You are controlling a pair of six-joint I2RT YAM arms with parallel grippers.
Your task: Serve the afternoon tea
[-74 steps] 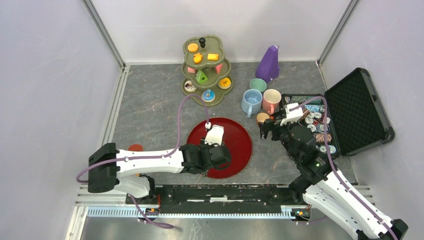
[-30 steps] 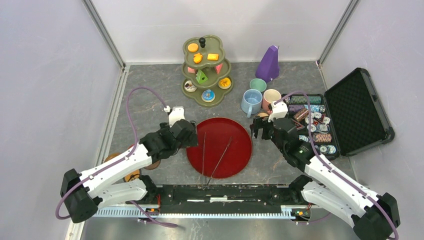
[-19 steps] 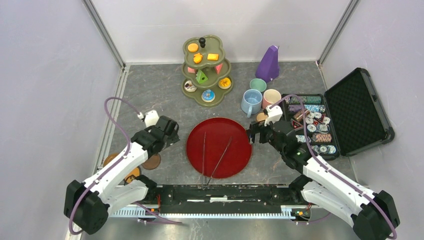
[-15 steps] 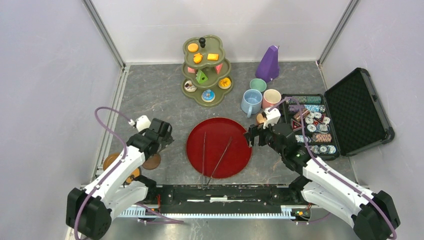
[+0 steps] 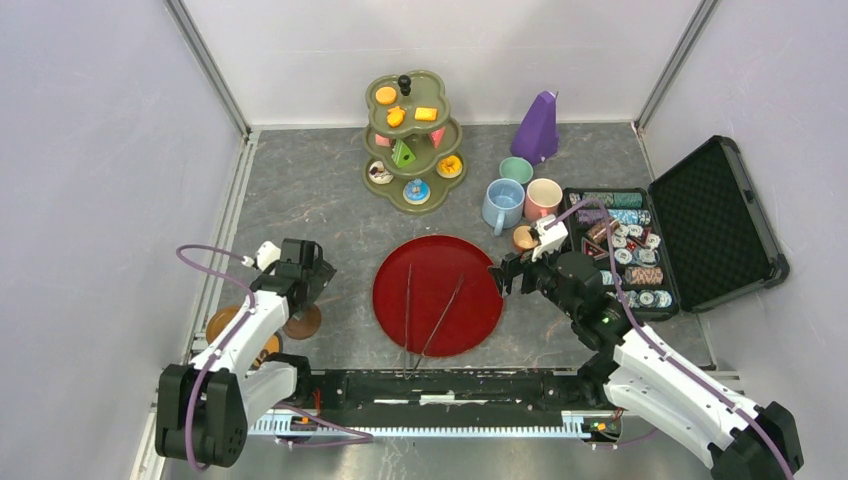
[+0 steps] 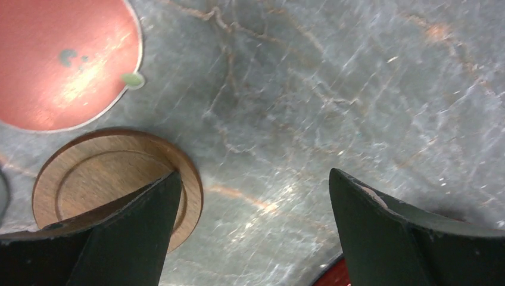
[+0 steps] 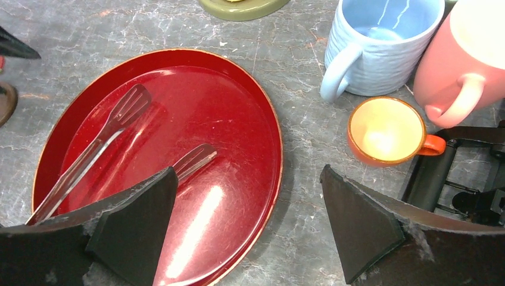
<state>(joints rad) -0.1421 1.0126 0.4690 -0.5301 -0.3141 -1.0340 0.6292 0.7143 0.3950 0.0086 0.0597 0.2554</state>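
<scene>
Red plate [image 5: 480, 290] holding only tongs [image 7: 113, 128], treats [image 5: 416, 190] on the green stand [image 5: 400, 206], so serving has barely begun, I judge: my right gripper [image 7: 247, 173], wide open, needs a careful reach to the orange cup [image 7: 387, 131] crowded by blue mug [image 7: 381, 47] and pink mug [image 7: 470, 65]; my left gripper [image 6: 253, 179] gapes by a wooden coaster [image 6: 113, 179].

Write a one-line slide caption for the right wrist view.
Open fingers frame a red tray holding tongs, beside an orange cup, blue mug and pink mug.

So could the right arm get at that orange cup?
Probably yes: the cup sits just to the right of the open right end effector, nothing between; blue mug and pink mug stand close behind.
</scene>
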